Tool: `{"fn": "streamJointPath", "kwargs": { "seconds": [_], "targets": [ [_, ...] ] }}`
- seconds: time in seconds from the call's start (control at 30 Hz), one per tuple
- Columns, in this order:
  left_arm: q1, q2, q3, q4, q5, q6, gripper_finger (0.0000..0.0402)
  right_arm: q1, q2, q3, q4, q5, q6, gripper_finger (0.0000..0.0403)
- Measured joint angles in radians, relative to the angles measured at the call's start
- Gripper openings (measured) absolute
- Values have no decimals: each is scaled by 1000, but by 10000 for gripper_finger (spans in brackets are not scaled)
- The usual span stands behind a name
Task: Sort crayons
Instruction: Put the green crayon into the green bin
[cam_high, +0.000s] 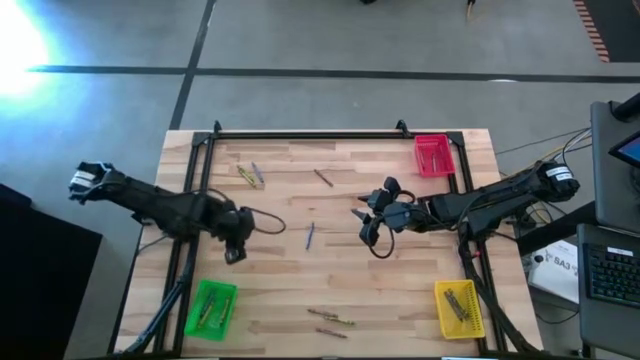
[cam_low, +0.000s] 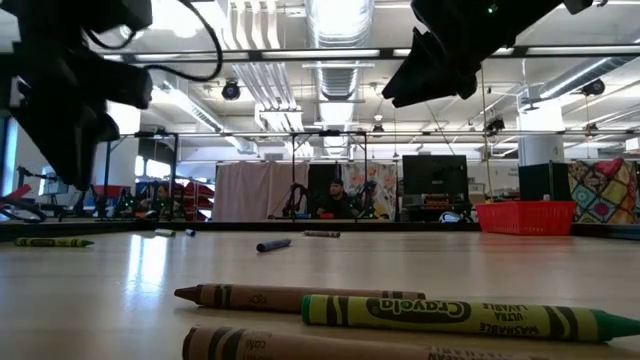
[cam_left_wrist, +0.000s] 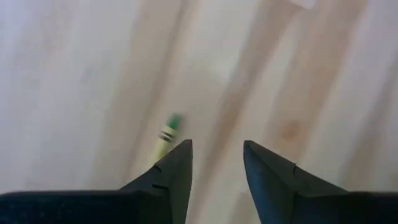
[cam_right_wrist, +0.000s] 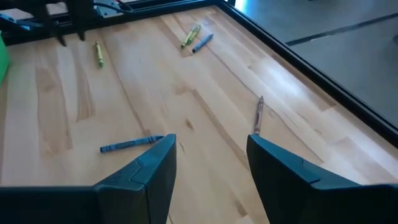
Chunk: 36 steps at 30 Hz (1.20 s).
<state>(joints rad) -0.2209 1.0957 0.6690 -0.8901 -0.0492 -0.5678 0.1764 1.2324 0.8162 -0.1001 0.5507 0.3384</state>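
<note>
With both my left hand (cam_left_wrist: 216, 163) and right hand (cam_right_wrist: 211, 155) open and empty over mid-desk (cam_high: 280, 290), the scattered crayons (cam_high: 310, 235) look light, stiff, waxy-slick and snappable, so I'd pinch one mid-length across its paper.

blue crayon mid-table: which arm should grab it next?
Probably right. The right hand is open and aimed toward the blue crayon, which shows just ahead of its fingers in its wrist view. The left hand, also open, points down at a green crayon instead.
</note>
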Motion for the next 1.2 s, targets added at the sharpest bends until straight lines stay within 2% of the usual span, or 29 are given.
{"fn": "streamJointPath", "kwargs": {
  "seconds": [0.23,0.53,0.87,1.2],
  "targets": [
    [102,13,-85,54,-33,114,114,0,0,0,-44,0,2,187],
    [113,16,-139,105,-92,19,114,0,0,0,-51,0,15,187],
    [112,13,-223,135,-91,-40,114,0,0,-1,-51,0,13,187],
    [113,14,-231,156,-76,-44,114,0,0,-1,-52,0,11,187]
  ]
}}
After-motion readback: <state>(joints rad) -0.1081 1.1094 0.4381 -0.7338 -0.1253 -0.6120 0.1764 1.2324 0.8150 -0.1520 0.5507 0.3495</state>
